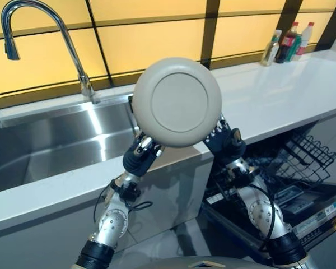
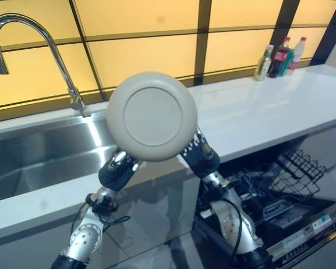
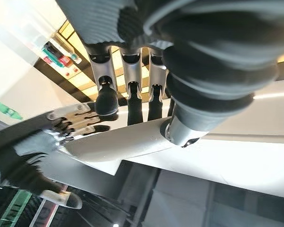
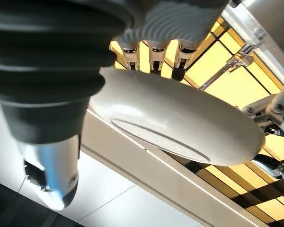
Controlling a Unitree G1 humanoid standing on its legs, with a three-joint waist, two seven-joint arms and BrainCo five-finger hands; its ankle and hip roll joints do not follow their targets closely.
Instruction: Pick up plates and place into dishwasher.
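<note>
Both robot hands (image 1: 143, 152) (image 1: 224, 140) around upright grey plate (image 1: 177, 102), no visible writing

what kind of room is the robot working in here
Most likely a kitchen. A steel sink with a tall curved faucet is set into a white countertop, and an open dishwasher with wire racks sits below. The left hand holds a beige plate up over the counter edge.

Plate up between my two hands, over the counter edge.
I've got the plate (image 1: 177, 102) on edge, left hand (image 1: 141, 154) at its lower left, right hand (image 1: 224, 140) at its lower right. Sink (image 1: 50, 143) and faucet (image 1: 45, 39) sit behind-left, open dishwasher (image 1: 291, 174) below-right, bottles (image 1: 288, 42) far back right on the counter (image 1: 269, 95).
</note>
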